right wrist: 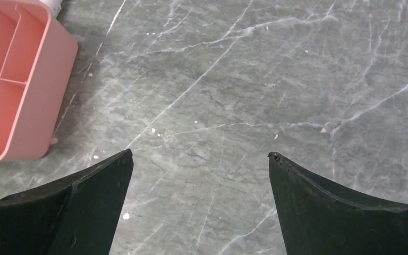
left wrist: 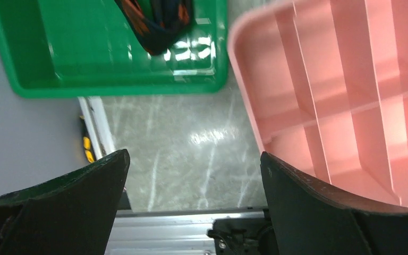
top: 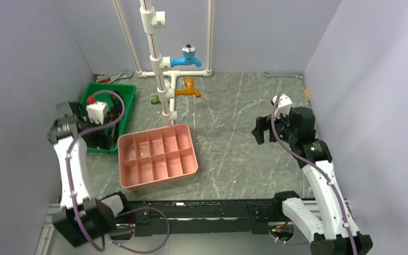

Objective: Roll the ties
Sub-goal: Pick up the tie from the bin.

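Left wrist view: the ties (left wrist: 158, 24) lie in the green bin (left wrist: 111, 87), straight ahead of the left gripper (left wrist: 193, 156) and beyond its fingertips. Only a dark bunch with orange-red flecks shows at the top edge. I cannot tell how many ties there are, or whether the lowest part is a pointed end or a fold. The left jaws stand wide and hold nothing. Bare table (left wrist: 191, 138) lies beneath them, and the pink tray (left wrist: 249, 106) is just off the right finger, its compartments empty as far as this view shows.

The right gripper (right wrist: 200, 154) also stands wide and empty over the table. The tray's corner is ahead and to its left, and no tie is anywhere near it.

The fabric looks soft, limp and light, and probably a little slick, so it should sag and trail when lifted rather than hold a shape. Pinching the middle of the bunch risks taking several layers or more than one tie. A single end looks like the better place to take hold, pinched flat across the width. The tie could then be drawn out onto the open table ahead of the right gripper. Rolling will likely need one gripper to pin the end while the other turns it.
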`<state>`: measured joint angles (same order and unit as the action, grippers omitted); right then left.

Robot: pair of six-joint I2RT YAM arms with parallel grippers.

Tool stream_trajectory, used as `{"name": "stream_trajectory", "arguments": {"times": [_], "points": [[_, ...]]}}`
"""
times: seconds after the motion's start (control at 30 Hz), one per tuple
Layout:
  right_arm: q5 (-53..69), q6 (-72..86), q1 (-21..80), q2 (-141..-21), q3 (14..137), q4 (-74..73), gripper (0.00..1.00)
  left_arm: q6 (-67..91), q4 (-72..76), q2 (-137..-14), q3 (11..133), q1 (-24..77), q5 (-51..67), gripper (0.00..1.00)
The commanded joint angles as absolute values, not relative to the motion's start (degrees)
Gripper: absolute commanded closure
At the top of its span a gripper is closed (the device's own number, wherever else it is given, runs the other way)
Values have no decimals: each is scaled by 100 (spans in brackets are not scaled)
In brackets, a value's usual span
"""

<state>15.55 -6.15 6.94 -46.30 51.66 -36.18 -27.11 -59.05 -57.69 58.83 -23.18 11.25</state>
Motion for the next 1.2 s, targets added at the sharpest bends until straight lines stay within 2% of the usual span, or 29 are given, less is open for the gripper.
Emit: {"name": "stream_trajectory", "arguments": {"times": [0.0, 0.13, 0.3, 0.5, 0.7, 0.97, 1.03, 1.1, 1.13, 1.17], "points": [[1512, -100, 669, -5144, 5654, -3222, 0, -2604, -5583, -7147, 7320, -2383, 1249, 1], [1186, -272, 618, -5538, 5853, -2985, 0, -2756, -5079, -8687, 8537, -2469, 1476, 1], [970, -347, 602, -6244, 6468, -3211, 0, -2709, -5213, -10654, 10186, -2485, 1847, 1], [1114, -888, 594, -6673, 6805, -3605, 0, -2861, -5681, -12174, 11690, -2389, 2458, 1], [1265, -823, 580, -6774, 6680, -3668, 0, -3260, -5264, -12614, 11279, -1894, 1688, 1], [1343, -826, 571, -7020, 6786, -3726, 1, -3636, -5504, -13544, 11569, -1801, 1386, 2], [1332, -826, 567, -7077, 6830, -3727, 1, -3706, -5543, -13623, 11569, -1789, 1382, 7], [1321, -839, 556, -7121, 6872, -3711, 1, -3663, -5447, -13604, 11520, -1835, 1417, 21], [1311, -844, 562, -7135, 6892, -3706, 1, -3668, -5393, -13556, 11460, -1840, 1381, 35], [1310, -844, 561, -7163, 6917, -3705, 1, -3707, -5383, -13497, 11393, -1853, 1370, 56]]}}
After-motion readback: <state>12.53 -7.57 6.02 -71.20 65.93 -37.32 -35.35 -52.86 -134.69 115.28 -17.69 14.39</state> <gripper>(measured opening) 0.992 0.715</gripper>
